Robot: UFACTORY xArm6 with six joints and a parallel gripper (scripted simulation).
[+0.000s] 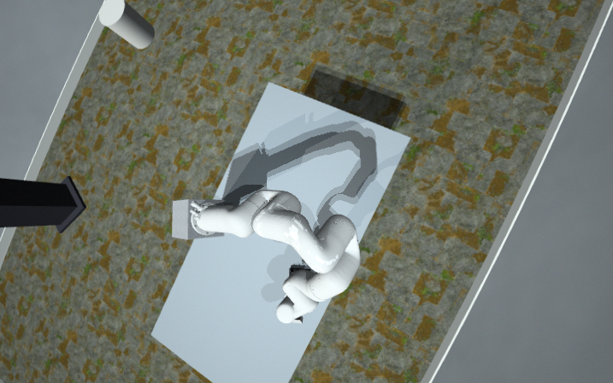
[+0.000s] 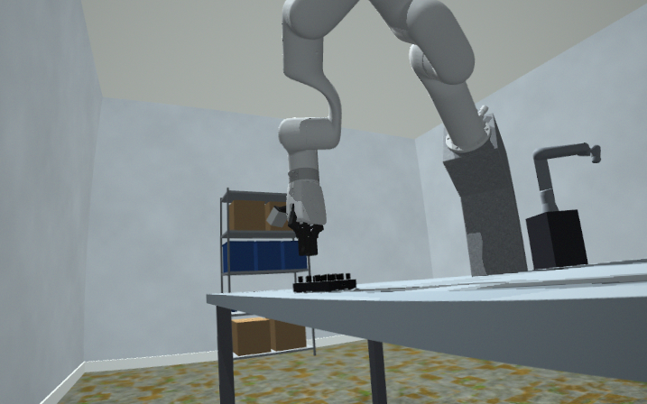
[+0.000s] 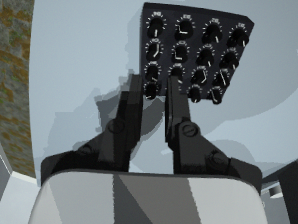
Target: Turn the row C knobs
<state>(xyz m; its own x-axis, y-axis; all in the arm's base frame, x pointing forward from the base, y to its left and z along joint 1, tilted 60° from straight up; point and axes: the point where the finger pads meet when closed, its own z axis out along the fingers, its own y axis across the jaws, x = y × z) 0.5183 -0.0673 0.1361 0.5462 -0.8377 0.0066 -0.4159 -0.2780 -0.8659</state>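
Note:
The black knob box stands on the pale table near its far left corner. In the wrist view it shows four rows of black knobs with white lines and rings of marks; the printed names are too small to read. My gripper hangs a short way above the box, pointing down, with its fingertips over the box's near edge. The fingers stand a narrow gap apart with nothing between them. In the overhead view the arm hides part of the box.
The arm's grey pedestal stands at the table's right. A black box with a bent pipe sits behind it. A metal shelf rack with cardboard and blue boxes stands beyond the table's far edge.

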